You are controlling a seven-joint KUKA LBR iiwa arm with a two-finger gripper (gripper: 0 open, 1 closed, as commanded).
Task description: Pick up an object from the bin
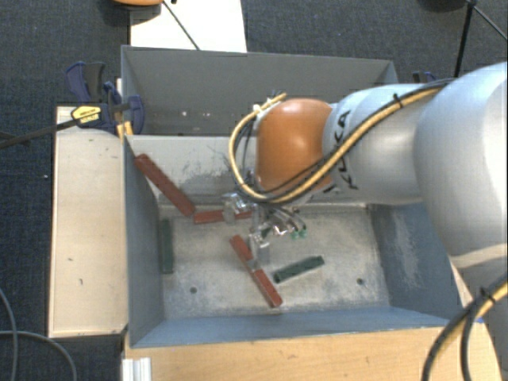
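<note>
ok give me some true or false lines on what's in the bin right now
1. A dark green bar lies by the left wall of the bin. True.
2. A second dark green bar stands in the back right corner. False: it lies flat on the floor, right of the middle.
3. The long red-brown bar is on the bin's right side. False: it runs along the left side toward the back.
4. The jaws are above a shorter red-brown bar near the bin's middle. True.
</note>
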